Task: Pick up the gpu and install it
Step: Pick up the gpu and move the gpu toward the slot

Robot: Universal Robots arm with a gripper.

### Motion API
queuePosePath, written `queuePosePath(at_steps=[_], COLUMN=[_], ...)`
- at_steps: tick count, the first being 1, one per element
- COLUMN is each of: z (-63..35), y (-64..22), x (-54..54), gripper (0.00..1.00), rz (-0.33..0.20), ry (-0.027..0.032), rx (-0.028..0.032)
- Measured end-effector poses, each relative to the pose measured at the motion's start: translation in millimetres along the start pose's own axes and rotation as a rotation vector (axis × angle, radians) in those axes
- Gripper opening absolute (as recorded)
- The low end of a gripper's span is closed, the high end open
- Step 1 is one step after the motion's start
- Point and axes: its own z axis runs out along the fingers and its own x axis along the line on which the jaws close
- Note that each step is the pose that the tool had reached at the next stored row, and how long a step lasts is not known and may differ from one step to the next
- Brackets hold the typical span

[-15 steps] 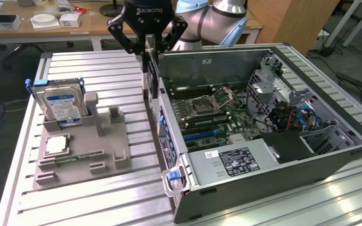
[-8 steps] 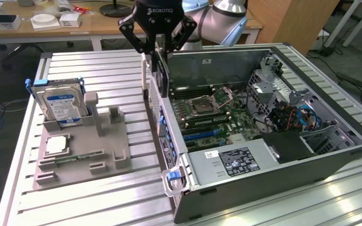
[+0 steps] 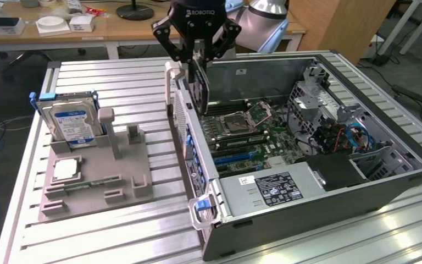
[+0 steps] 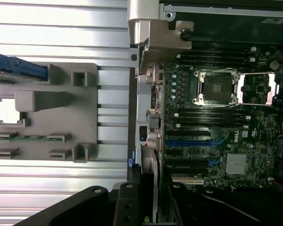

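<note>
The gpu (image 3: 198, 85), a thin dark card with a silvery edge, hangs upright under my gripper (image 3: 198, 58), which is shut on its top. It is held in the air just above the rear wall of the open computer case (image 3: 387, 181), over the edge of the motherboard (image 3: 266, 135). In the wrist view the gpu (image 4: 153, 181) appears edge-on between the black fingers (image 4: 127, 205), beside the blue expansion slots (image 4: 188, 142) and apart from them.
A grey holder (image 3: 94, 176) in the exterior view's left carries an upright silver hard drive (image 3: 72, 124), a processor chip (image 3: 66, 169) and a green memory stick (image 3: 86, 184). The power supply (image 3: 270, 190) fills the case's near corner. Cables (image 3: 346, 137) lie by the drive cage.
</note>
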Motion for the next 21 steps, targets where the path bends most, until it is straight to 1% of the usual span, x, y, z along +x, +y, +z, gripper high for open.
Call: queuePosePath(at_steps=[21], z=[0.8], y=[-0.4], x=[-41.5], gripper=[0.27], rz=[0.000], ry=[0.0001], rx=[0.0001])
